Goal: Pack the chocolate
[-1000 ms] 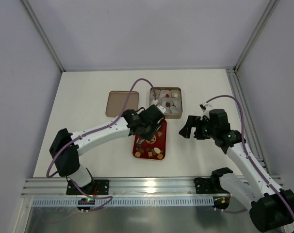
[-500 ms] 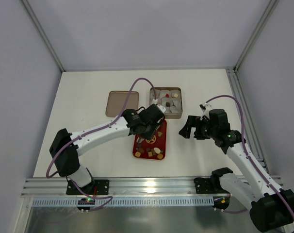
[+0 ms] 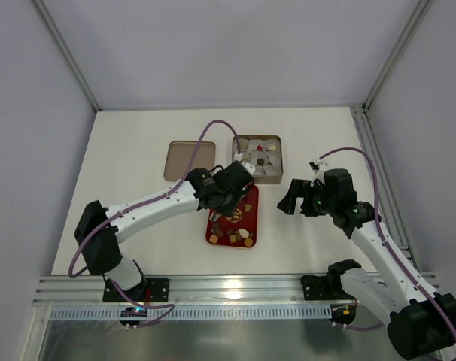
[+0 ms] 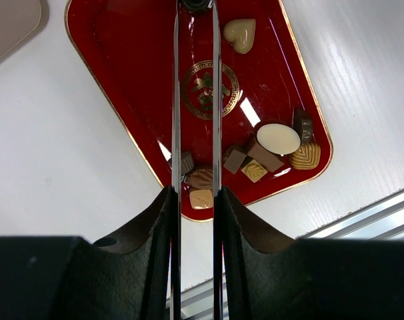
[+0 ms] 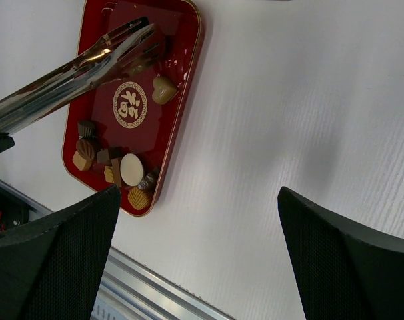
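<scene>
Right of the red tray (image 4: 122,80) the right gripper (image 3: 289,197) hangs wide open; over it the left gripper (image 4: 195,200) clamps steel tongs (image 4: 176,100); the chocolate (image 4: 278,139), mostly clustered at its near end, likely light, brittle, slick, needs gentle side-to-side pinching.

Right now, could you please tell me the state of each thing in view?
Left tool, shut on the tongs.
Right tool, open and empty.
Tin, open, paper cups inside.
Lid, off, lying beside the tin.
Red tray, holding loose chocolate.
</scene>
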